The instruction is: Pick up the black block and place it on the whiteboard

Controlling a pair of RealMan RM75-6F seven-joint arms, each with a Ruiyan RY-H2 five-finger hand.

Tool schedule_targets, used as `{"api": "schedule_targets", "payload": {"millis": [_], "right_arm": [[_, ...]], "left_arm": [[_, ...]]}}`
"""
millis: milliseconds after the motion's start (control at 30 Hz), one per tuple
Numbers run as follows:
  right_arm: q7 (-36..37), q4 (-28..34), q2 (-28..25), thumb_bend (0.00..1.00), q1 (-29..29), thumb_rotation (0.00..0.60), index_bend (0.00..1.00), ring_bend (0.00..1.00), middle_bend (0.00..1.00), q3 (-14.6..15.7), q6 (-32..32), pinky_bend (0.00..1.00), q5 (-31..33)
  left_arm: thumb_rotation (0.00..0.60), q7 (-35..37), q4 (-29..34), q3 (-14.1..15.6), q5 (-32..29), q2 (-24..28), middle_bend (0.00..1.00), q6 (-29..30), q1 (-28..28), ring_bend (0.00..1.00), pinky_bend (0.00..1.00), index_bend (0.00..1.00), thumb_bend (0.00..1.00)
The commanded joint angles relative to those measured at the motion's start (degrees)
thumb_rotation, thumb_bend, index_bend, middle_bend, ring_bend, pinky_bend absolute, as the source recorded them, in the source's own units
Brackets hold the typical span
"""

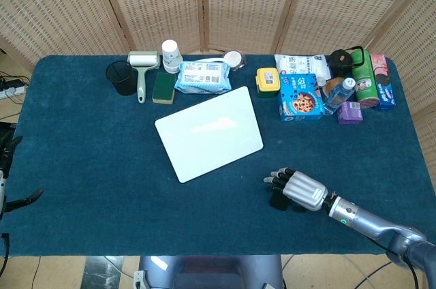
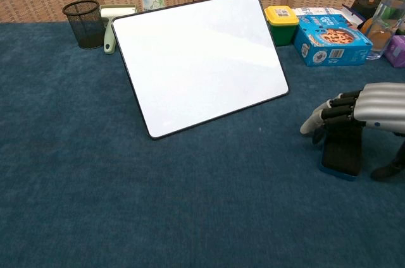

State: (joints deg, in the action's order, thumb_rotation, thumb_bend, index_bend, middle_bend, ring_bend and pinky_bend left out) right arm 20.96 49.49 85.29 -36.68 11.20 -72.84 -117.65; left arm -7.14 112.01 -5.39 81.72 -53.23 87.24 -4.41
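Toward the lower right of the head view, the black block (image 1: 277, 201) lies flat on the counter (image 1: 102, 166), well apart from the whiteboard (image 1: 209, 132); it looks light, stiff and felt-topped, best taken across its narrow sides. Above it, the right hand (image 2: 364, 113) arches with its fingers (image 2: 326, 116) spread past the far end, thumb low beside it, gripping nothing yet. Only a dark sliver of the left hand (image 1: 5, 149) shows at the far left edge, its fingers spread open.

Blue-carpeted table (image 1: 88, 166), whiteboard (image 1: 209, 133) at centre, black block (image 2: 342, 153) near front right, clutter along back edge
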Motion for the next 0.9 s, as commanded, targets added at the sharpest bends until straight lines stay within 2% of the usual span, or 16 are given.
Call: {"api": "schedule_targets", "payload": {"millis": [33,200,300,433,700,900], "right_arm": [[-0.8,0.2,0.4,0.13,-0.4,0.6,0.35,0.25,0.28,0.7,0.1,0.25,0.0],[-0.7,0.4,1.1,0.31,-0.5,0.6,0.47,0.34,0.4,0.5,-1.3,0.34,1.3],[-0.4,0.1,1.5,0.37,-0.1,0.6,0.55,0.41,0.47,0.3,-2.9,0.41,1.9],[-0.8,-1.1,2.1,0.39,0.3,0.6,0.59,0.46,0.51,0.2,-5.0,0.45,2.3],[-1.2,-2.5,3.0,0.42,1.5,0.6,0.6,0.49,0.53,-2.3,-9.4,0.49,5.3],[1.4,-3.1,5.4,0.43,0.5,0.6,0.6,0.5,0.54,-8.5,-7.9,0.52,12.8]], "left_arm": [[0.6,0.5,-0.1,0.1,0.2,0.2,0.0,0.1,0.1,0.0,0.03,0.0,0.11],[0.6,1.2,-0.3,0.1,0.3,0.5,0.0,0.0,0.1,0.0,0.03,0.0,0.11],[0.6,1.6,-0.4,0.2,0.5,0.6,0.0,0.0,0.1,0.0,0.03,0.0,0.1],[0.6,1.8,-0.5,0.3,0.6,0.7,0.0,-0.1,0.1,0.0,0.03,0.0,0.11],[0.6,2.3,-0.6,0.4,0.7,0.9,0.0,0.0,0.2,0.0,0.03,0.0,0.1],[0.6,1.9,-0.3,0.4,0.8,0.8,0.0,-0.2,0.1,0.0,0.03,0.0,0.11]]}}
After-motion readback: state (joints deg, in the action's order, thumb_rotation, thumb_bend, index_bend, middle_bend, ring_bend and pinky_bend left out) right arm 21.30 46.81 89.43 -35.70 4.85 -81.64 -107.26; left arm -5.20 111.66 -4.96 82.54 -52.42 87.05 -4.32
